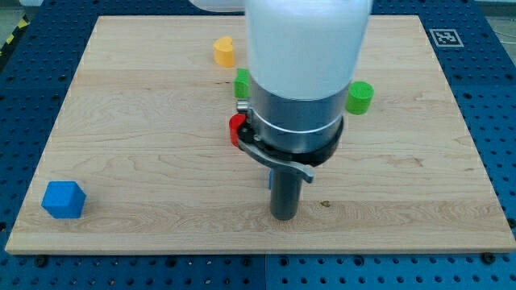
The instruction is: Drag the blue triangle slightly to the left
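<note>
My arm's white and grey body fills the middle of the view. The dark rod comes down from it and my tip (283, 217) rests on the wooden board (145, 161), below the view's centre. A thin sliver of blue (269, 180) shows at the rod's left edge, just above the tip. The rest of that block is hidden behind the rod, so I cannot make out its shape. A blue cube (64, 200) sits far off at the board's bottom left corner.
A red block (235, 129) is partly hidden by the arm's left side. A green block (241, 83) sits above it, also partly hidden. A green cylinder (359, 97) is to the arm's right. A yellow block (224, 51) is near the top.
</note>
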Controlling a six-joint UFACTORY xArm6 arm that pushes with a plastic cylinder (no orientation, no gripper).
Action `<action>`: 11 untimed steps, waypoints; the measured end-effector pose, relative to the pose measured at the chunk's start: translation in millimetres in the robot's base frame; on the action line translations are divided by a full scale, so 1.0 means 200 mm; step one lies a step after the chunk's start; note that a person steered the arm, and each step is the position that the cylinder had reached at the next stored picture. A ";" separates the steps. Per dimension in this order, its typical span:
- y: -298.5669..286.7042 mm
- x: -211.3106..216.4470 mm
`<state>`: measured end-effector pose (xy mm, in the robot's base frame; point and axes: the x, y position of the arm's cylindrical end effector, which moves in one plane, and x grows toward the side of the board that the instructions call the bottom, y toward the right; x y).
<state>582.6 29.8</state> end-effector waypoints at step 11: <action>0.07 -0.25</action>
